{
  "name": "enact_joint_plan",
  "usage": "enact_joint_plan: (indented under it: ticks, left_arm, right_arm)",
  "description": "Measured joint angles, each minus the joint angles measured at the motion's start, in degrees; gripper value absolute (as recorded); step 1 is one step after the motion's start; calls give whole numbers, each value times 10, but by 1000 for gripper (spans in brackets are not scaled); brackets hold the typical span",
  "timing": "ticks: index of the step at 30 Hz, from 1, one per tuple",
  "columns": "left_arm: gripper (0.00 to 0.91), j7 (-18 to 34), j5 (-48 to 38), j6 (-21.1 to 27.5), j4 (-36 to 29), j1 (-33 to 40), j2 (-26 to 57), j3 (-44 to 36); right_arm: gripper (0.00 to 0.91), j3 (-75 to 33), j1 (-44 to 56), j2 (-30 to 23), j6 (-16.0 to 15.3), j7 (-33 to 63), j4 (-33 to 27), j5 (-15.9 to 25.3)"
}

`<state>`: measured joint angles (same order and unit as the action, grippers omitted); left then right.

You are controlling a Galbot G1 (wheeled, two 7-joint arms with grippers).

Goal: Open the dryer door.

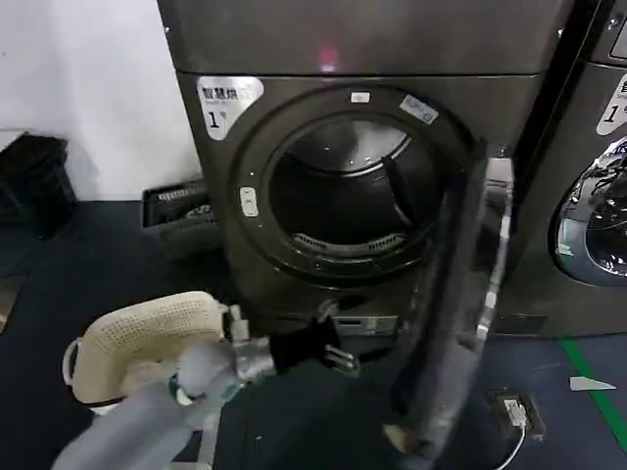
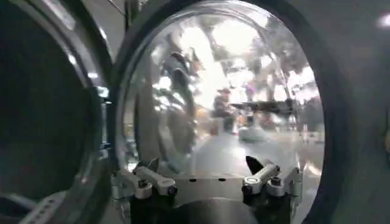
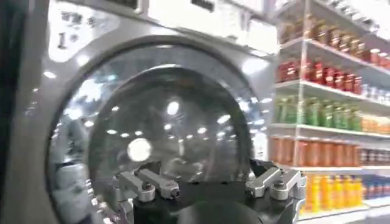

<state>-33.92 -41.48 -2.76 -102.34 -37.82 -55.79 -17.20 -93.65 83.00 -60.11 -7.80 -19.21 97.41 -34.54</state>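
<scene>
A shop-like laundry corner: two front-loaders (image 1: 362, 176) beside stocked bottle shelves (image 3: 329, 103).

The left arm reached forward and rightward from the lower left of the head view, its grey forearm ending in a black wrist. The left pincer (image 1: 338, 357) stood with fingers spread wide. The right pincer (image 3: 210, 182) likewise held its fingers apart

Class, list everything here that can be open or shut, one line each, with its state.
dryer door: open, swung out to the right
dryer: drum opening uncovered
second machine's door: shut
left gripper: open, empty, facing the dryer door's inner side
right gripper: open, empty, facing the second machine's door
</scene>
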Motion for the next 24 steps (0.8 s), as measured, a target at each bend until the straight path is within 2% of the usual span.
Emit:
enact_joint_plan:
  ticks: [6,9,15,24]
  left_arm:
    - [907,12,2,4,21,38,-44,-57]
    - [907,26,4,8,33,56,-66,-82]
    - [907,63,26,7,62,93,-113,-123]
    - [907,86,38,0,125,152,-193,-168]
  right_arm:
    - [907,-37,9,-8,-9,50,13,11]
    - [907,-59,9,-9,-8,70,21,29]
    - [907,-101,9,-16,-15,122,28,40]
    - [907,-185,43,-20,-33,127,36,55]
